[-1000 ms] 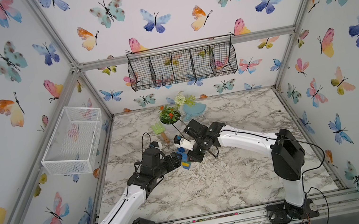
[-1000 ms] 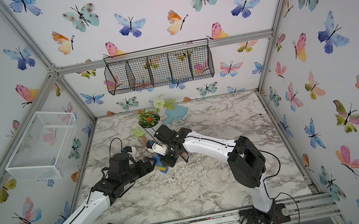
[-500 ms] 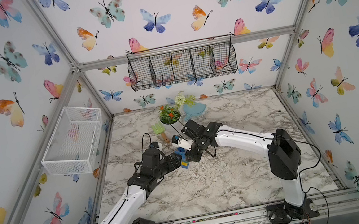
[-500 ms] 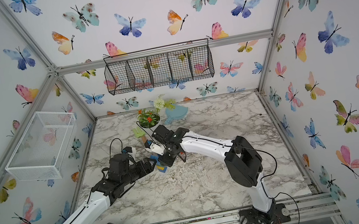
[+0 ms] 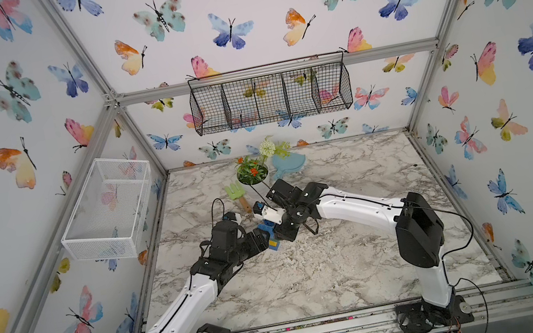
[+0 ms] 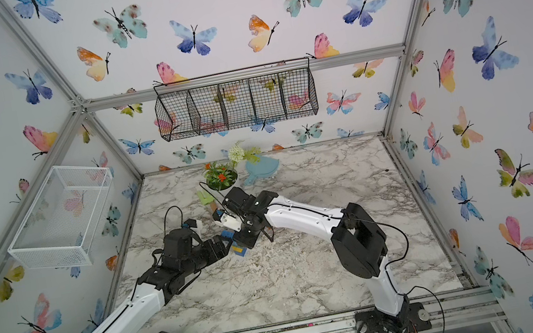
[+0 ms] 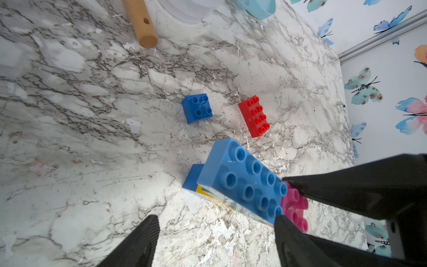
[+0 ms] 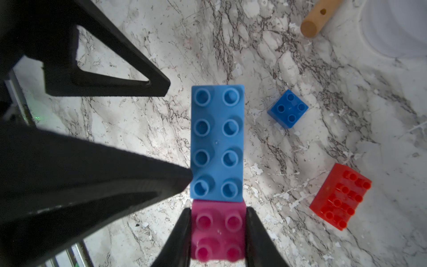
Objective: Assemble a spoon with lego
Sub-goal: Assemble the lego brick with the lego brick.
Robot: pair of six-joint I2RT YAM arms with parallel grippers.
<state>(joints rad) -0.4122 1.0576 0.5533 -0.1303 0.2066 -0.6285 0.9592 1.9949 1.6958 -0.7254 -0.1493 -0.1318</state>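
The partly built spoon point(image 7: 242, 178) is held above the marble and shows in both wrist views. A light-blue brick point(image 8: 217, 141) lies on top, with a pink brick point(image 8: 218, 228) at its end. Yellow and dark-blue bricks point(image 7: 193, 178) peek out below. My right gripper point(image 8: 218, 231) is shut on the pink brick. My left gripper point(image 7: 215, 240) is open; one fingertip point(image 7: 280, 222) touches the light-blue brick's side and the other stands far off. A dark-blue brick point(image 7: 197, 108) and a red brick point(image 7: 254, 116) lie loose beyond. In both top views the grippers meet over the bricks point(image 5: 273, 243).
A green rake point(image 5: 235, 192) with a wooden handle point(image 7: 141, 25) lies behind the bricks, next to a white flower pot point(image 5: 252, 175) and a pale-blue dish point(image 5: 288, 163). A white wire basket point(image 5: 109, 206) hangs on the left wall, a black one point(image 5: 269, 94) on the back wall.
The right arm has shifted slightly to the left. Both grippers have stayed at the bricks, the left one's fingers a touch closer together.
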